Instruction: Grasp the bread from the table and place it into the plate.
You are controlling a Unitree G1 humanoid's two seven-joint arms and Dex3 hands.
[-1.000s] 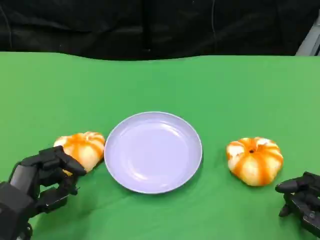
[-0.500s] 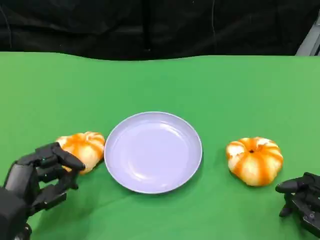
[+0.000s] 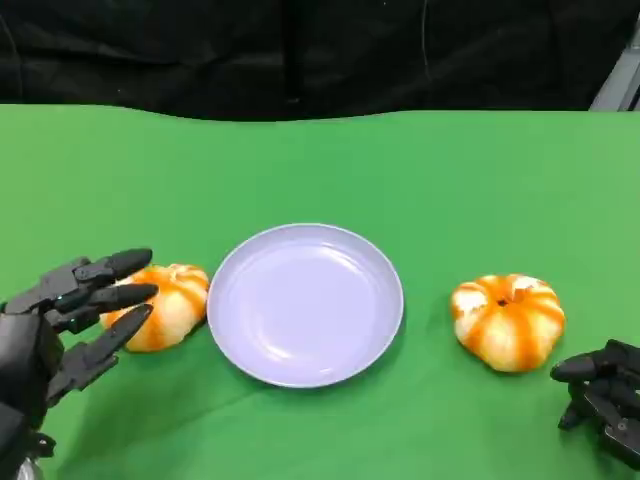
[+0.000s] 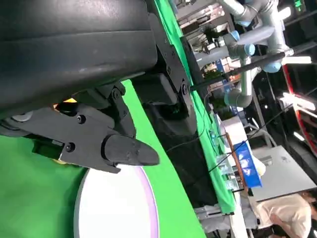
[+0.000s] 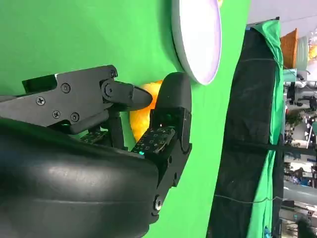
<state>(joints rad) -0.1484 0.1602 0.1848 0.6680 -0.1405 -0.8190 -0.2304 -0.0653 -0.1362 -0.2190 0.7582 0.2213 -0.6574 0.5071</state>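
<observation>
**Inspector A:** Left hand [image 3: 62, 320], condition of the fingers?

**Inspector B:** Spread apart and extended, holding nothing. In the head view the fingertips [image 3: 135, 260] overlap the near-left edge of the left bread [image 3: 165, 303]; whether they touch it I cannot tell. The left wrist view shows one finger [image 4: 124, 150] pointing out over the plate [image 3: 305, 303] rim, with a sliver of orange behind the hand.

**Inspector A:** Right hand [image 3: 605, 398]?

**Inspector B:** At the lower right corner of the head view, fingers curled in, nothing in them. It sits near the right bread [image 3: 508, 320] but apart from it, with green cloth between. In the right wrist view the fingers [image 5: 124, 94] are bent in front of the orange bread, again with no grip on it.

**Inspector A:** Count of items?

**Inspector B:** 2 breads, both round, orange-and-white striped, pumpkin-shaped. 1 plate, pale lavender, nothing on it. 2 hands.

**Inspector A:** Position of the breads relative to the plate?

**Inspector B:** Both lie on the green table [image 3: 320, 170]. The left bread is just beside the plate's left rim, touching or nearly so. The right bread is to the plate's right, clearly apart from the rim. The plate sits between the 2.
</observation>
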